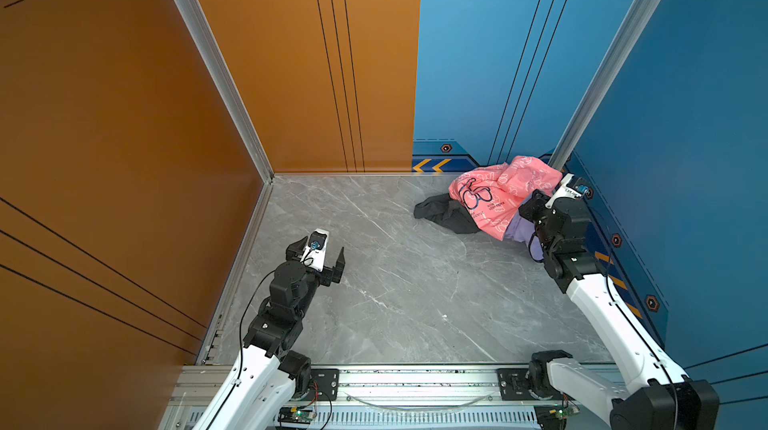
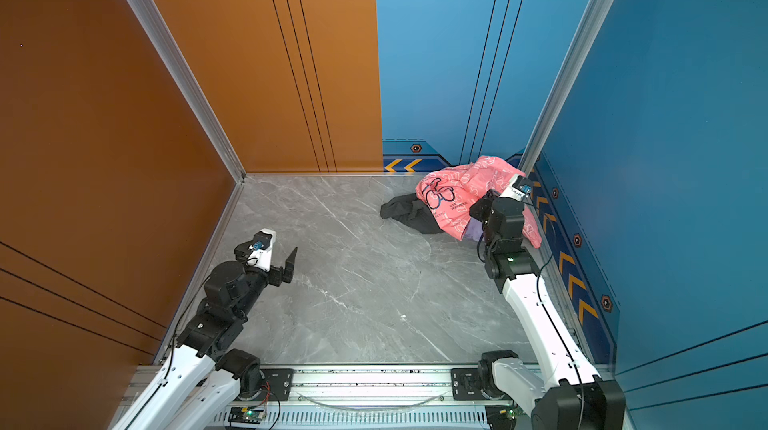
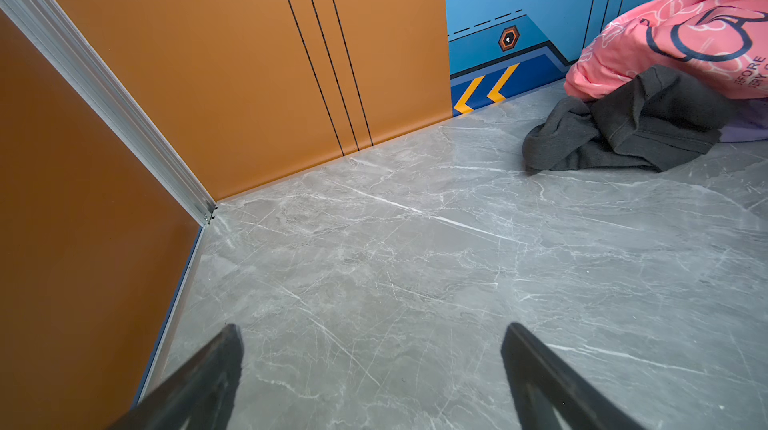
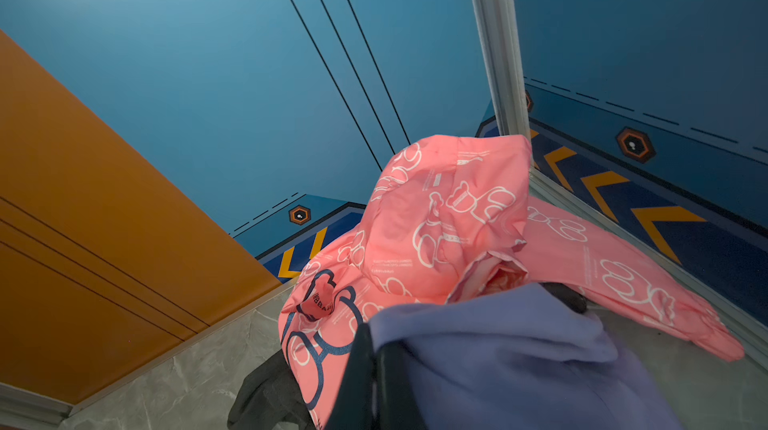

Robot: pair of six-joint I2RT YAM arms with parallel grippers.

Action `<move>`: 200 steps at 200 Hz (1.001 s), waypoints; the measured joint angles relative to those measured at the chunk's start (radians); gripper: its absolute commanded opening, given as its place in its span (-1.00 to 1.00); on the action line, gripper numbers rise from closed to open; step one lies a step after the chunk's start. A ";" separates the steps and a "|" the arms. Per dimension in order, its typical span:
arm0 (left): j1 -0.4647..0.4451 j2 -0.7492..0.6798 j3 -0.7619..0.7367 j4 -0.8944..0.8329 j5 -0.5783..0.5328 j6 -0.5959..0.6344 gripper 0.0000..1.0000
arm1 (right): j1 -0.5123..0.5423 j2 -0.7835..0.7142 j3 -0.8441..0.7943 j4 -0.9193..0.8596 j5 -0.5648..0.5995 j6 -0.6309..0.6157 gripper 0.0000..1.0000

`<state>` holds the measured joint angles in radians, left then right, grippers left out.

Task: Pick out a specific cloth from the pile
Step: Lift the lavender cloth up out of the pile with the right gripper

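Grey marble table (image 1: 395,282): right tool (image 4: 465,330) clamped on lilac cloth (image 4: 519,365), left tool (image 3: 372,328) spread apart.

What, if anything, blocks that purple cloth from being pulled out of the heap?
The pink garment lies draped over the lilac cloth, so it must slide out from underneath. Nothing separates the right gripper from it: its jaws are shut on the fabric.
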<state>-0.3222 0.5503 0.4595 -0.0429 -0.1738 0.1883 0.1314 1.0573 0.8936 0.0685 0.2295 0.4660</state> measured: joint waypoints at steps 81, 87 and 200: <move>-0.021 -0.003 0.000 -0.008 -0.021 0.007 0.96 | 0.236 0.083 0.077 -0.055 -0.053 -0.290 -1.00; -0.023 -0.003 0.000 -0.008 -0.022 0.007 0.96 | 0.250 0.097 0.082 -0.067 -0.075 -0.310 -1.00; -0.040 -0.003 0.000 -0.016 -0.044 0.021 0.96 | 0.435 0.317 0.210 -0.358 -0.198 -0.548 -1.00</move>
<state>-0.3622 0.5476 0.4595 -0.0589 -0.2176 0.2096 0.5663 1.3739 1.1034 -0.2897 0.0311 -0.0818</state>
